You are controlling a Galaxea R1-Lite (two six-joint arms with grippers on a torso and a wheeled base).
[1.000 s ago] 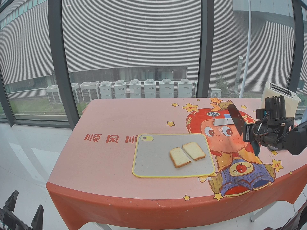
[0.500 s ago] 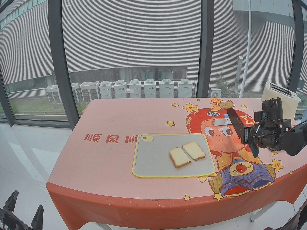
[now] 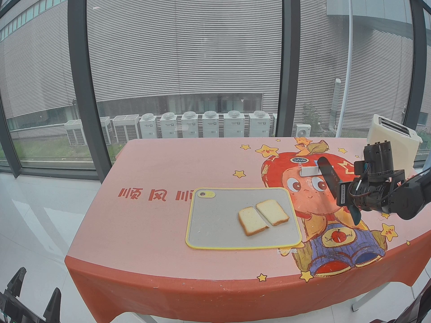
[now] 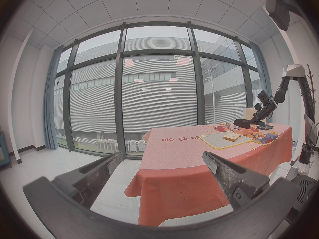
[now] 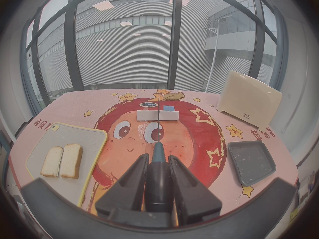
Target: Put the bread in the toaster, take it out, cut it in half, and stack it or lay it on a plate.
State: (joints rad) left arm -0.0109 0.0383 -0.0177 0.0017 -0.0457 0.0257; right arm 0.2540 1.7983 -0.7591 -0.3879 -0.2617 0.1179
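Two halves of a browned white bread slice (image 3: 252,220) lie side by side on a grey cutting board with a yellow rim (image 3: 215,220), near the middle of a table draped in a salmon-pink, cartoon-printed cloth (image 3: 157,167). To their right, the right gripper (image 3: 348,194) hangs above the cloth. Its fingers are clamped on the teal handle of a black-bladed kitchen knife (image 3: 330,172), and the blade points far and left, toward a white bar-shaped knife rest (image 3: 312,171). The left gripper (image 4: 162,156) sits low off the table's near left corner, jaws spread wide and holding nothing.

By the look of it, toasting and cutting are done. What remains is to put the knife down and move the halves to a plate. The cream-coloured slot toaster (image 3: 395,133) stands at the far right.

The right wrist view adds the destination, a dark grey rectangular plate (image 5: 252,161) just on the near side of the toaster and well apart from the board. The left wrist view, looking from the side, shows the blade held clear of the tabletop.
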